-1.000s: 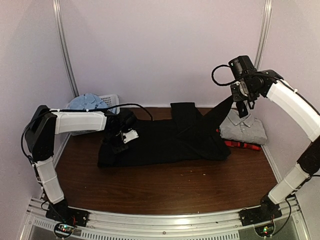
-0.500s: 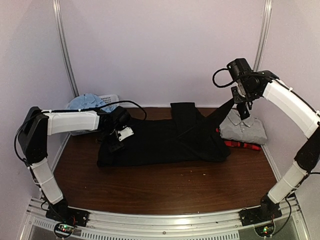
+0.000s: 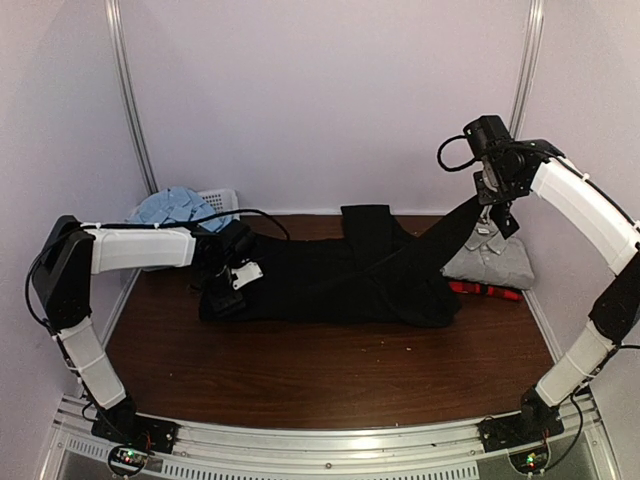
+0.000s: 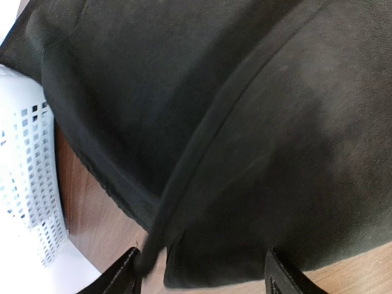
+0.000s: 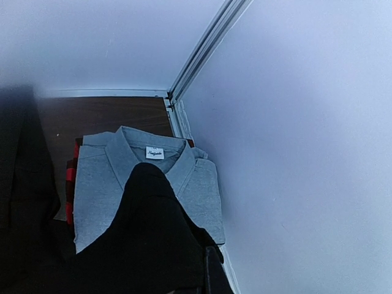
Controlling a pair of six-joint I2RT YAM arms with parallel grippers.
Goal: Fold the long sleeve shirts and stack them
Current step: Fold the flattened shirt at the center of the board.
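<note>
spread-out shirt (image 3: 330,280) lies across the middle of the table (image 3: 330,375), its sleeve (image 3: 455,228) rising to the right above the stack. folded shirt (image 3: 492,262) sits far right on top of the under shirt (image 3: 487,291). basket (image 3: 224,198) is back left with the last shirt (image 3: 168,208) in it.

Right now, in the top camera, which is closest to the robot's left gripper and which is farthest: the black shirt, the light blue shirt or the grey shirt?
From the left gripper:
1. black shirt: right under it.
2. light blue shirt: behind it, in the back-left corner.
3. grey shirt: far across, on the right side.
</note>
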